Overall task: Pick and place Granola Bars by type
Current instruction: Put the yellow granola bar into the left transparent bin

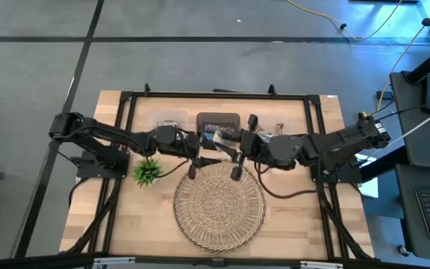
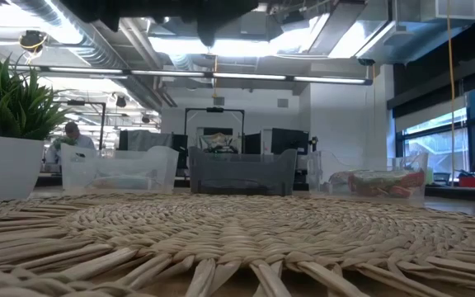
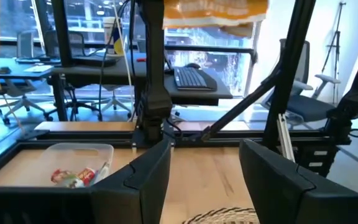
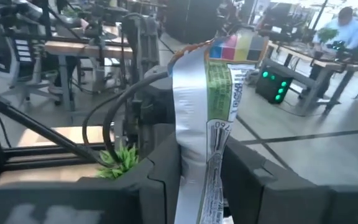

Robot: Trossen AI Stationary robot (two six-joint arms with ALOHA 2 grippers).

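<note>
My right gripper point(image 4: 197, 155) is shut on a silvery-white granola bar point(image 4: 207, 106) with green print, held over the far rim of the wicker tray point(image 1: 219, 205), in front of the dark bin point(image 1: 219, 121). In the high view the bar point(image 1: 219, 136) sits between the two grippers. My left gripper point(image 3: 204, 168) is open and holds nothing; it hovers just left of the bar point(image 1: 198, 149). Brown-red-green bars point(image 3: 73, 176) lie in the clear bin on the right point(image 1: 278, 131). The tray holds no bars in the low view. My right gripper pinches the silvery-white bar between its two fingers at one end point(image 4: 199, 186). The rest of the bar sticks out beyond the fingertips, with its colour-patched free end point(image 4: 232, 46) farthest from the gripper. The bar is lifted clear of the table and the tray.
Three bins stand in a row along the far side: a clear one on the left point(image 2: 118, 169), the dark one in the middle point(image 2: 242, 173), a clear one on the right point(image 2: 378, 181). A small green plant point(image 1: 148, 172) stands left of the tray. A person sits in the room beyond.
</note>
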